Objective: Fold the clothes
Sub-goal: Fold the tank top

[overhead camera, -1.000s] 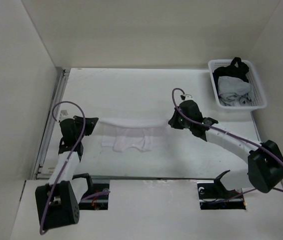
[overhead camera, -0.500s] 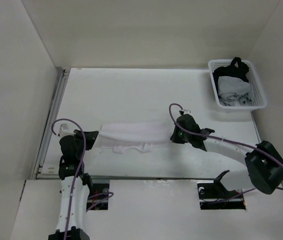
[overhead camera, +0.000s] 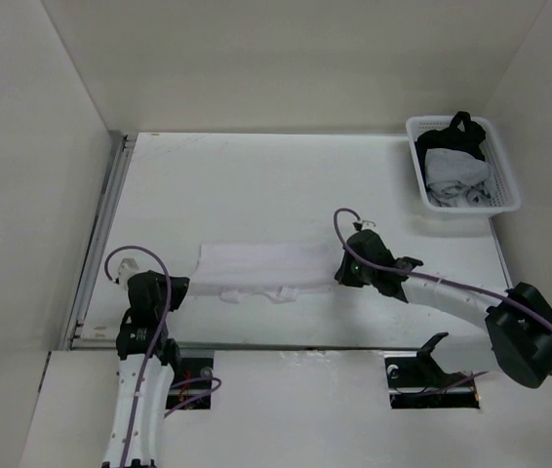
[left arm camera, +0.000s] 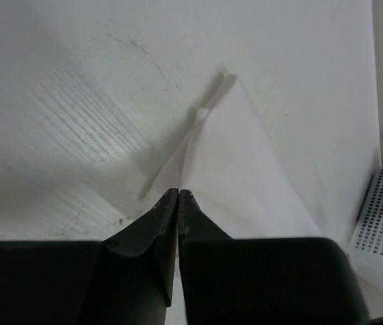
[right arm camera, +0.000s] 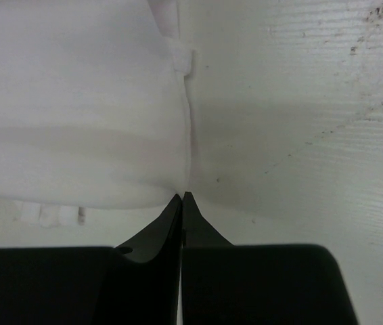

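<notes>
The clothes [overhead camera: 264, 263] are a plain white garment lying as a wide, low band across the near middle of the table. My left gripper [overhead camera: 184, 289] is shut on its left end; in the left wrist view the fabric [left arm camera: 242, 172] runs up and away from the closed tips [left arm camera: 178, 192]. My right gripper [overhead camera: 340, 274] is shut on the right end, and the right wrist view has the cloth [right arm camera: 76, 122] meeting the closed tips [right arm camera: 182, 196] at its hem. Small folds of the lower layer poke out along the near edge [overhead camera: 256, 293].
A white mesh basket [overhead camera: 510, 185] holding dark and light clothing stands at the far right corner, also at the right edge of the left wrist view [left arm camera: 381, 223]. White walls enclose the table on three sides. A metal rail [overhead camera: 100, 224] runs along the left edge.
Both grippers have moved toward the near edge, carrying the garment's held edge over its lower part. The cloth has dropped from a raised, stretched strip to a flatter band.
</notes>
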{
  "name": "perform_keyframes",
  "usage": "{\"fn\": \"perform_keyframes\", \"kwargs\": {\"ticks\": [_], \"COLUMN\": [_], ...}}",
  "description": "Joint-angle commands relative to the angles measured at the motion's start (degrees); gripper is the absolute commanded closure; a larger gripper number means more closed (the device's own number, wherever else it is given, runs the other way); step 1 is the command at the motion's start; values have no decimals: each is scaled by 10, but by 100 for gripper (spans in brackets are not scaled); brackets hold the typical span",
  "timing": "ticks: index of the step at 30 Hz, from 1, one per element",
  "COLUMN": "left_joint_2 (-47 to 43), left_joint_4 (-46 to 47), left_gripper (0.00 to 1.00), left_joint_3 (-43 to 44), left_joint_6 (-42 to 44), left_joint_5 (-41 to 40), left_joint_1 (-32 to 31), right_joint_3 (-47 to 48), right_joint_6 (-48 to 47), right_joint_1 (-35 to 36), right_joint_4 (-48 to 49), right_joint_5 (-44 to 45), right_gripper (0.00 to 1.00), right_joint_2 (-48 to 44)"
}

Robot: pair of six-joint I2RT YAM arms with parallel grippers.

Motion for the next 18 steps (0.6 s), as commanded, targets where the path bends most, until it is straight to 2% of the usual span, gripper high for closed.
{"fn": "perform_keyframes", "kwargs": {"ticks": [1,4,6,9,13,15,18], "left_joint_2": [-16,-18,-16,-27,-20,40,168], "left_joint_4": [-15,-10,-12,-13,15,61,161], "left_gripper": [97,90,80,71,72,75,76], "left_joint_3": [38,41,46,60,96,111,119], "left_joint_6": [3,7,9,12,32,34,23], "left_joint_5": [-38,-37,-45,-66,-90,-65,-47], "left_joint_1": [9,4,-1,-1,-11,-40,-136], "right_joint_3": [-2,-6,-12,0,44,66,105], "right_joint_6": [7,12,17,14,8,3,-14], "right_joint_1": [17,22,22,24,35,45,70], "right_joint_4": [-5,-16,-23,-51,-75,-65,-16], "right_joint_5": [13,14,16,16,28,27,19], "right_gripper": [98,96,87,75,69,68,86], "right_joint_2": [-14,-28,-41,-69,-109,-104,-31]}}
